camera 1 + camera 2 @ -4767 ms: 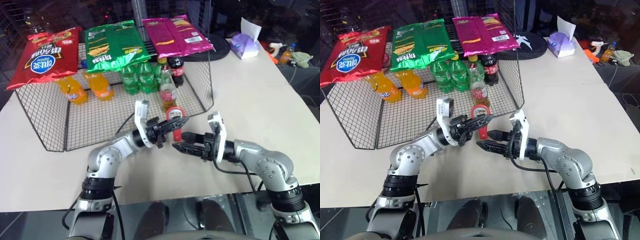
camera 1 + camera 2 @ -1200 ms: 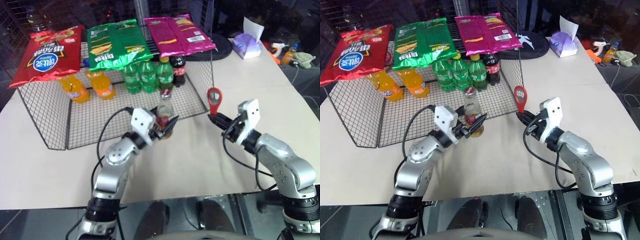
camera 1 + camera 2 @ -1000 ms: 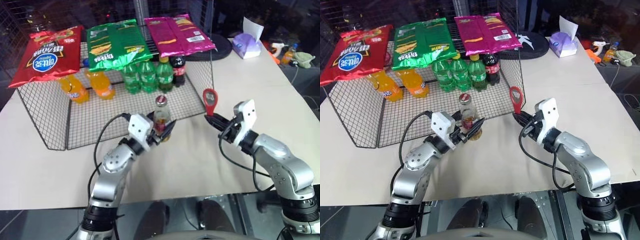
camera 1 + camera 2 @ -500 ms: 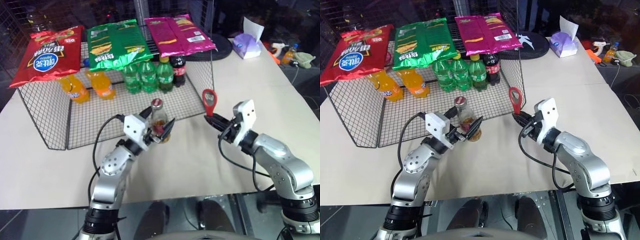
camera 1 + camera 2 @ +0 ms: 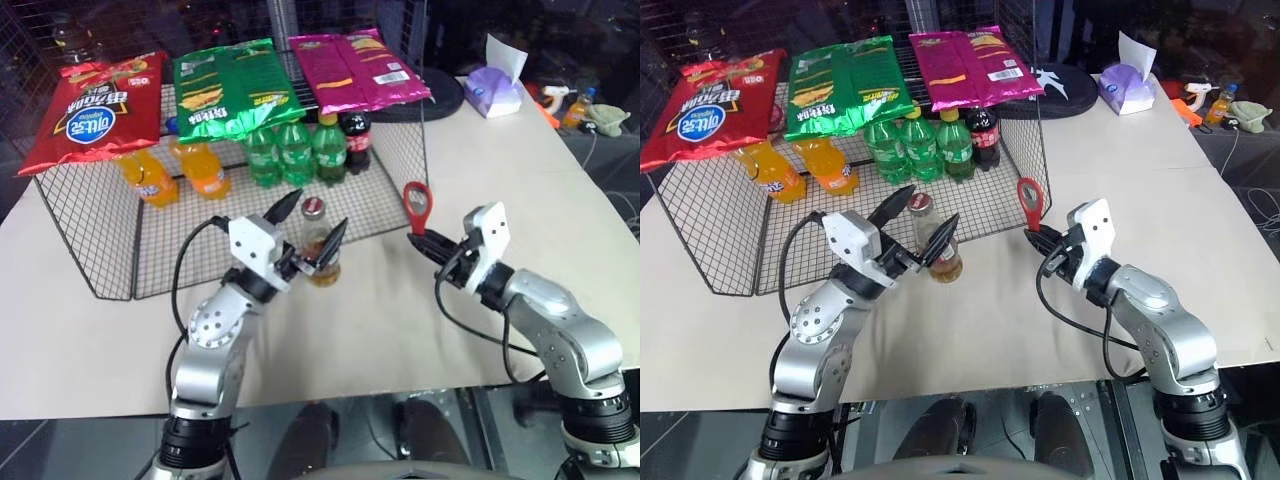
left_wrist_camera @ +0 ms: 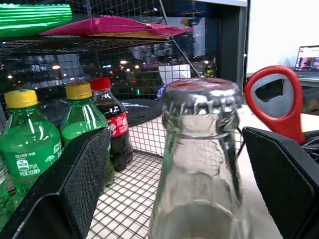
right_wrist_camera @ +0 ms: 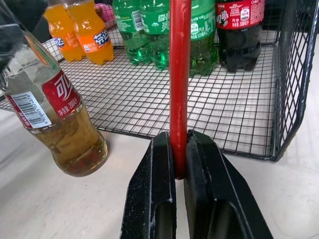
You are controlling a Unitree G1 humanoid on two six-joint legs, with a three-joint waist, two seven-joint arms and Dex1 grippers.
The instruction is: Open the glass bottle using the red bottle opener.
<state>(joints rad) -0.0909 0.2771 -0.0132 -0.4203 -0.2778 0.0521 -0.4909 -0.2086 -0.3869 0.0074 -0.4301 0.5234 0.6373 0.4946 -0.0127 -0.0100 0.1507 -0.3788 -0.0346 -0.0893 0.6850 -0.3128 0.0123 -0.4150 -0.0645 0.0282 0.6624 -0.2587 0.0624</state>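
The small clear glass bottle (image 5: 318,250) of amber-yellow drink, with a red label and a metal crown cap on its narrow neck, stands upright on the pale bench (image 5: 380,310), just in front of the open black wire rack (image 5: 100,240). The left pincer (image 5: 310,225) is spread wide, one black finger on each side of the bottle's neck, neither touching the glass. To the robot's right of the bottle, apart from it, the right pincer (image 5: 420,241) is pressed together on the tapering handle of the flat red bottle opener (image 5: 417,203), holding it upright with its round ring head on top. In the right wrist view the handle sits pinched between the two black fingers (image 7: 152,199).

Behind the bottle, on the rack's wire floor, stand green plastic soda bottles (image 5: 295,150), a dark cola bottle with a red cap (image 5: 356,142) and orange soda bottles (image 5: 170,175). On the rack's top lie a red snack bag (image 5: 85,110), a green snack bag (image 5: 235,88) and a pink snack bag (image 5: 360,70). Farther back to the right, on the bench, sits a purple tissue pack (image 5: 495,92).
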